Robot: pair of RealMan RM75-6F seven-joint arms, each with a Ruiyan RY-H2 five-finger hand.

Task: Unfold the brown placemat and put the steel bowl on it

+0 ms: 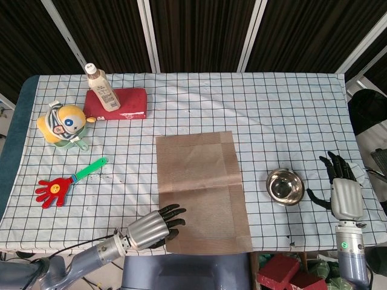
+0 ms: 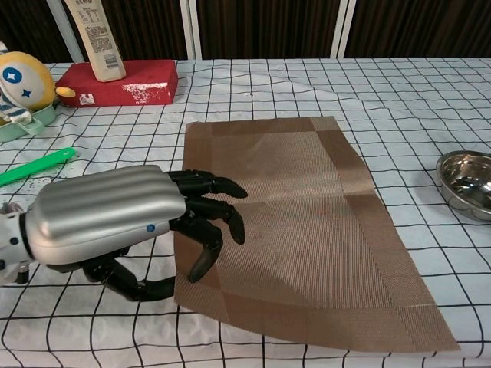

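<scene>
From the head view, the brown placemat (image 1: 201,194) lies unfolded on the checkered counter (image 1: 290,115), its near edge at the counter's front. The left hand (image 1: 154,226) pinches its near-left corner. The steel bowl (image 1: 284,186) sits right of the mat, apart from it. The right hand (image 1: 343,190) hovers beside the bowl, fingers spread, holding nothing.

From the chest view, the left hand's (image 2: 126,218) fingers (image 2: 211,207) rest on the placemat (image 2: 307,238) with the thumb beneath its edge; the bowl (image 2: 468,182) stands at the right.

Dark slatted wall panels (image 1: 199,30) behind table (image 1: 290,115)
</scene>
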